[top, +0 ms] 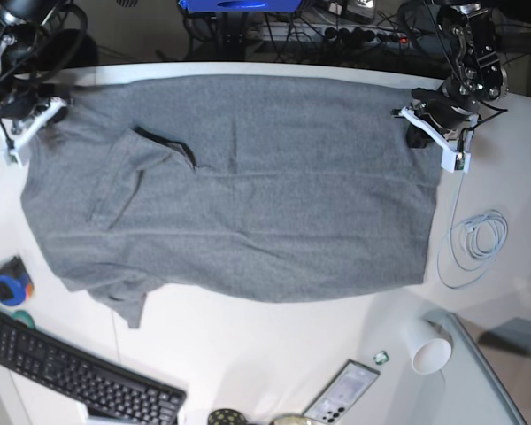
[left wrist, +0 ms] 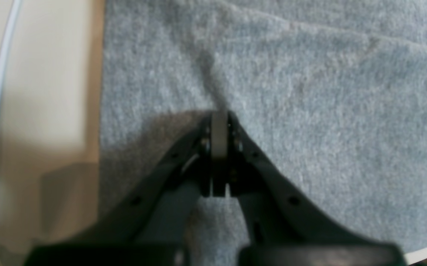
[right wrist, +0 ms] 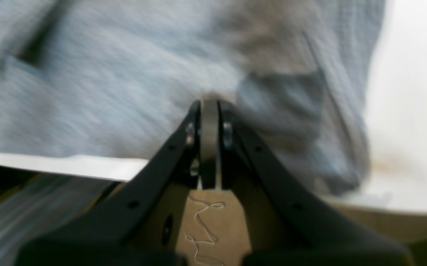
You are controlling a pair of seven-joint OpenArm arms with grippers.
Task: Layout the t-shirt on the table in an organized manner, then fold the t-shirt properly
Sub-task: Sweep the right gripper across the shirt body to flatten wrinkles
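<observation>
The heather-grey t-shirt [top: 239, 186] lies spread almost flat across the white table [top: 274, 354], with a dark fold near its left part and a sleeve trailing at the lower left. My left gripper [top: 418, 131] is at the shirt's far right corner. In the left wrist view the left gripper [left wrist: 219, 112] is shut, with a ridge of t-shirt [left wrist: 309, 111] running out from its tips. My right gripper [top: 46, 113] is at the far left corner. The blurred right wrist view shows the right gripper [right wrist: 209, 100] shut in bunched t-shirt [right wrist: 106, 92] near the table [right wrist: 409, 92] edge.
A black keyboard [top: 71, 376] and a blue roll [top: 7, 283] sit at the near left. A white cup [top: 429, 350], a phone [top: 345, 390] and a grey glass panel [top: 487, 372] are at the near right. A coiled white cable [top: 478, 243] lies right of the shirt.
</observation>
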